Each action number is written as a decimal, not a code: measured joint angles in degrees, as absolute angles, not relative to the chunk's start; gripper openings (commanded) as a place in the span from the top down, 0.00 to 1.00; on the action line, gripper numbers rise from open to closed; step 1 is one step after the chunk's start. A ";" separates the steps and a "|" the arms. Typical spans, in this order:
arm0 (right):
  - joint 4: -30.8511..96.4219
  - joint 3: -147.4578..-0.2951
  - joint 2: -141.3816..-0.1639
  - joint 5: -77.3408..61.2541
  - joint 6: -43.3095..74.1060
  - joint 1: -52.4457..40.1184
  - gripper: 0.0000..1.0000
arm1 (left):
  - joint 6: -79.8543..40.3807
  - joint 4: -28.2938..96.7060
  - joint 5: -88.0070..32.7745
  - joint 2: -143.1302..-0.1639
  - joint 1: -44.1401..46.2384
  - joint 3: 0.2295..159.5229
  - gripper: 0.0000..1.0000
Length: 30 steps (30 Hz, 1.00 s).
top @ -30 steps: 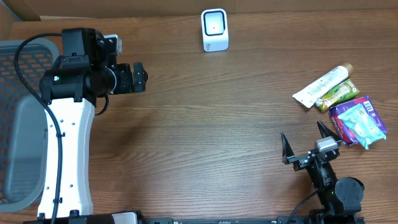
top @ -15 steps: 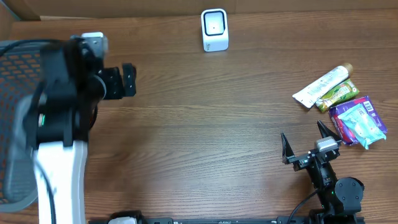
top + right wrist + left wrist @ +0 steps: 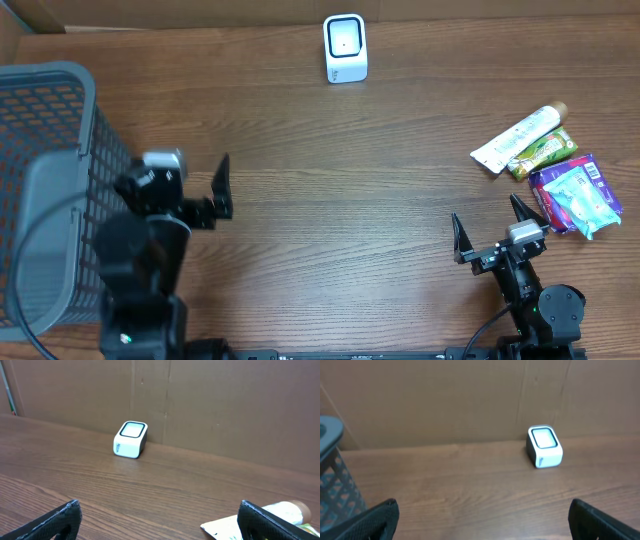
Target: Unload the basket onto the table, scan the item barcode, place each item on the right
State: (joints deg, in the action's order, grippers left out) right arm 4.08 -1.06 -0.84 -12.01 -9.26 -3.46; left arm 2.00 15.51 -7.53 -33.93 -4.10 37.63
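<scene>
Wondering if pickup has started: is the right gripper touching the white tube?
Apart. The overhead view shows bare table between the open right gripper and the white tube; it holds nothing.

Two claws are over one desk (image 3: 340, 200): the left claw (image 3: 218, 190) and the right claw (image 3: 487, 225). One grey mesh basket (image 3: 45, 110) stands just left of the left claw. One white scanner (image 3: 345, 47) sits far ahead, between both claws. Four packaged goods lie ahead and to the right of the right claw: one white tube (image 3: 520, 138), one green bar (image 3: 543, 151), one purple packet (image 3: 592, 172) and one pale blue pouch (image 3: 582, 203).
</scene>
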 measured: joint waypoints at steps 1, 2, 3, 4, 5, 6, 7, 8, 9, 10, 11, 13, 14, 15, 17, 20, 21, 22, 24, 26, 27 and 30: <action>4.03 -1.06 -0.84 -11.99 -9.23 -3.49 0.00 | 1.98 13.82 -7.60 -32.03 -4.10 34.74 0.00; 4.08 -1.06 -0.84 -12.01 -9.23 -3.46 0.00 | 2.07 11.22 -7.73 -29.78 -4.10 31.38 0.00; 4.05 -1.06 -0.84 -12.01 -9.26 -3.49 0.00 | 2.07 10.17 -7.81 -28.25 -4.08 29.23 0.00; 4.10 -1.06 -0.84 -11.99 -9.26 -3.49 0.00 | 2.11 8.47 -7.90 -26.17 -4.05 26.41 0.01; 4.05 -1.06 -0.84 -12.01 -9.26 -3.46 0.00 | 2.11 7.20 -7.92 -23.99 -3.92 23.75 0.01; 4.05 -1.06 -0.84 -11.99 -9.28 -3.46 0.00 | 2.11 6.02 -7.90 -21.45 -3.70 20.91 0.01; 4.08 -1.06 -0.84 -11.99 -9.26 -3.46 0.00 | 2.11 5.28 -7.90 -19.70 -3.60 19.07 0.00; 4.08 -1.06 -0.84 -12.01 -9.26 -3.49 0.00 | 2.11 4.16 -7.68 -17.19 -3.36 16.71 0.00; 4.05 -1.06 -0.84 -12.01 -9.28 -3.49 0.00 | 2.11 3.51 -7.27 -14.98 -3.29 14.90 0.00; 4.10 -1.06 -0.84 -11.99 -9.28 -3.46 0.00 | 2.11 3.09 -6.72 -12.84 -2.98 13.21 0.00; 4.08 -1.06 -0.84 -11.99 -9.26 -3.49 0.00 | 2.11 2.50 -5.85 -10.66 -2.59 11.57 0.00; 4.03 -1.06 -0.84 -12.01 -9.28 -3.46 0.00 | 2.11 2.00 -4.56 -7.99 -1.91 9.54 0.00; 4.05 -1.06 -0.84 -11.99 -9.26 -3.49 0.00 | 2.13 1.76 -3.84 -6.81 -1.56 8.58 0.01; 4.08 -1.06 -0.84 -11.99 -9.26 -3.46 0.00 | 2.13 1.45 -3.09 -5.52 -1.23 7.49 0.00; 4.05 -1.06 -0.84 -11.99 -9.26 -3.46 0.00 | 2.15 0.93 -2.07 -3.55 -0.93 5.58 0.00; 4.05 -1.06 -0.84 -12.03 -9.26 -3.46 0.00 | 2.59 -1.21 -1.06 -1.48 -0.82 2.74 0.00; 4.05 -1.06 -0.84 -12.01 -9.23 -3.49 0.00 | 2.83 -2.28 -0.86 -1.17 -0.82 1.80 0.01; 4.08 -1.06 -0.84 -12.01 -9.26 -3.49 0.00 | 3.07 -2.70 -0.75 -1.06 -0.82 1.34 0.01; 4.05 -1.06 -0.84 -11.99 -9.26 -3.49 0.00 | 3.53 -2.72 -0.56 -1.02 -0.80 0.84 0.00; 4.05 -1.06 -0.84 -12.01 -9.26 -3.49 0.00 | 4.43 -2.79 -0.47 -1.02 -0.73 0.67 0.01; 4.10 -1.06 -0.84 -11.99 -9.26 -3.49 0.00 | 4.86 -2.76 -0.36 -1.02 -0.71 0.67 0.00; 4.10 -1.06 -0.84 -12.01 -9.26 -3.49 0.00 | 6.00 -1.61 -0.16 -0.97 -0.73 0.67 0.00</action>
